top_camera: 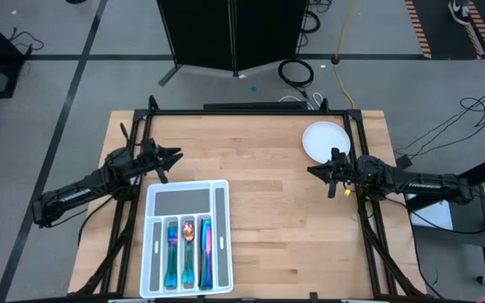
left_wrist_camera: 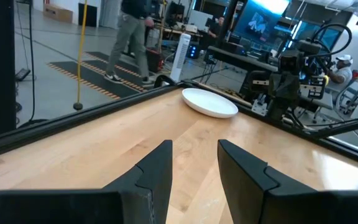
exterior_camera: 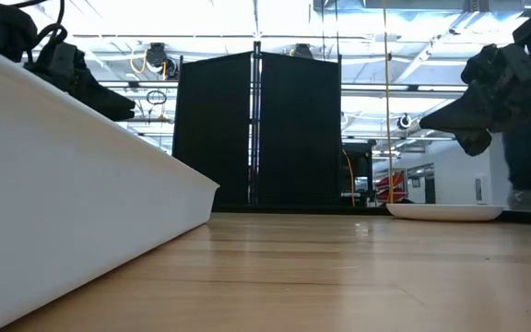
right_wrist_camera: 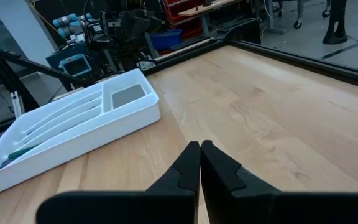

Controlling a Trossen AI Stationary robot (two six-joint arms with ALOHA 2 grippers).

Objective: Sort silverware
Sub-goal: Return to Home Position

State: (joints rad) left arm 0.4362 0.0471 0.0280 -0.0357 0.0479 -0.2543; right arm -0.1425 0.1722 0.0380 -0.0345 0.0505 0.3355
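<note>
Here's the left claw (top_camera: 171, 156), hanging above the left side of the worktop (top_camera: 268, 219) just past the far corner of the white tray (top_camera: 185, 187), and it's pointing in toward the middle. From its own wrist camera the claw (left_wrist_camera: 194, 146) is open, with a clear gap of bare wood between the two dark fingers (left_wrist_camera: 157, 168), and it's carrying nothing. Over on the other side, the right claw (top_camera: 314, 171) sits above the right half of the worktop, just to the near side of the round white plate (top_camera: 325, 140), and it faces back toward its partner. Its wrist view shows that claw (right_wrist_camera: 199, 144) closed, fingertips pressed together, with nothing between them. From table height both are well up off the wood: the left claw (exterior_camera: 109, 101) is above the tray's wall (exterior_camera: 63, 184), and the right claw (exterior_camera: 450, 118) is above the plate (exterior_camera: 445, 211). And the silverware (top_camera: 188, 248)? It's all in the tray, lying lengthwise in the long slots at the near end. There are teal pieces in one slot, a coppery spoon bowl in the next, and pink and purple beside that. A sliver of teal shows in the tray from the right wrist too (right_wrist_camera: 17, 152). Out in the room beyond the worktop, a person (left_wrist_camera: 132, 37) is on the floor.
</note>
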